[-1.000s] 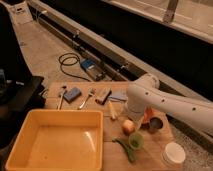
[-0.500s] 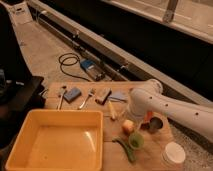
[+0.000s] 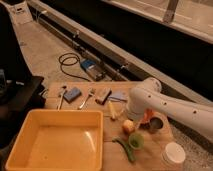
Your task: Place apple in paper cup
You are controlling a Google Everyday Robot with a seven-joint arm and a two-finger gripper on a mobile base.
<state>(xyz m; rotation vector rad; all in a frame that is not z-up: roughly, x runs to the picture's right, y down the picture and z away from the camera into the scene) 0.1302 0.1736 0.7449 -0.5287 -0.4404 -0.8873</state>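
Observation:
The apple [image 3: 129,126], small and pale yellow with a reddish blush, lies on the wooden table [image 3: 112,135] right of the yellow tub. The white paper cup [image 3: 174,154] stands upright at the table's front right corner, well apart from the apple. My white arm reaches in from the right, and its gripper [image 3: 133,117] points down just above and behind the apple. The arm's bulk hides the gripper's tip.
A large yellow tub [image 3: 55,140] fills the front left. An orange bowl [image 3: 146,119] and a grey metal cup [image 3: 156,123] sit close right of the apple. A green fruit [image 3: 134,142] lies in front. A spoon [image 3: 61,97], blue sponge [image 3: 73,94], fork [image 3: 86,98] and brown block [image 3: 103,96] line the back.
The arm's end has shifted slightly right and down toward the apple. The apple and the paper cup have not moved.

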